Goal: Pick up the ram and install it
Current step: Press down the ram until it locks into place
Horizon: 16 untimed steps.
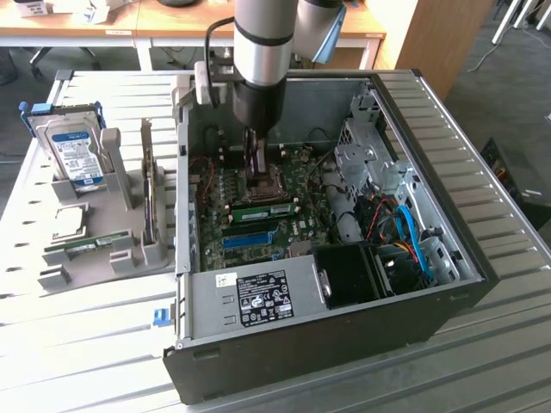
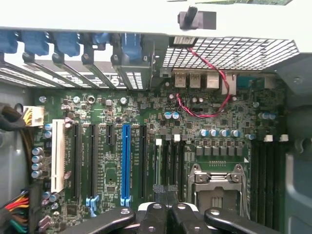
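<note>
My gripper (image 1: 256, 172) hangs inside the open computer case (image 1: 448, 258), just above the motherboard (image 1: 301, 219) by the processor socket (image 2: 214, 190). Its fingers (image 2: 155, 210) are shut, and I see nothing between them. A green ram stick (image 1: 263, 209) sits in a slot on the motherboard, a little below the gripper in the exterior view. In the wrist view, a slim green strip (image 2: 160, 163) stands in one memory slot ahead of the gripper (image 2: 165, 192). Another green ram stick (image 1: 82, 248) lies in the grey rack (image 1: 129, 245) at the exterior view's left.
The rack also carries a hard drive (image 1: 76, 155) with a blue-white label and a square silver processor chip (image 1: 71, 219). Inside the case are the power supply (image 1: 258, 297), a black fan (image 1: 353, 275), a metal drive cage (image 1: 366, 159) and blue and red cables (image 1: 405, 232).
</note>
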Each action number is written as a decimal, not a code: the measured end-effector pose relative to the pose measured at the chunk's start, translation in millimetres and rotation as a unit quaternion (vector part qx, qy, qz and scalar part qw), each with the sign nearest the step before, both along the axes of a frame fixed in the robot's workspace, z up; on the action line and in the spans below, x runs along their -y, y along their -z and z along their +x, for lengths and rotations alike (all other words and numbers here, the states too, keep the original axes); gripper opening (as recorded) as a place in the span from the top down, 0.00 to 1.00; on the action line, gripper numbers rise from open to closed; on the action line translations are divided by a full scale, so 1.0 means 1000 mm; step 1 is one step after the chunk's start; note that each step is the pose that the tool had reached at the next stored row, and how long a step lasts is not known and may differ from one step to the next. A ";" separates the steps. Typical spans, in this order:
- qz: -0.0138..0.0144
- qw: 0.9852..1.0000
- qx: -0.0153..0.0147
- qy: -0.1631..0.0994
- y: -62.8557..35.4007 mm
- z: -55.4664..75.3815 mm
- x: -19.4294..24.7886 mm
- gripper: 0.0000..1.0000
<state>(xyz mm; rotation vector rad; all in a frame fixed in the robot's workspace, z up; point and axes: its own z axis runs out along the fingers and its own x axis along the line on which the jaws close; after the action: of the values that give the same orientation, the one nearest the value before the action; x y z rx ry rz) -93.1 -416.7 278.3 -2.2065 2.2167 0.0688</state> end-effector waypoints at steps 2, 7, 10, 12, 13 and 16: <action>0.000 1.000 0.000 0.000 -0.0043 0.000 0.0000 0.89; 0.000 1.000 0.000 0.000 -0.0139 0.000 0.0000 0.89; 0.000 1.000 0.000 0.000 -0.0203 0.000 0.0000 0.89; 0.000 1.000 0.000 0.000 -0.0244 0.000 0.0000 0.89; 0.000 1.000 0.000 0.000 -0.0265 0.000 0.0000 0.89; 0.000 1.000 0.000 0.000 -0.0321 0.000 0.0000 0.89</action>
<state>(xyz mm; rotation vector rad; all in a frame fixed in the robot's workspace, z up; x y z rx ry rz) -93.1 -416.7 310.4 -2.2067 2.2169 0.0692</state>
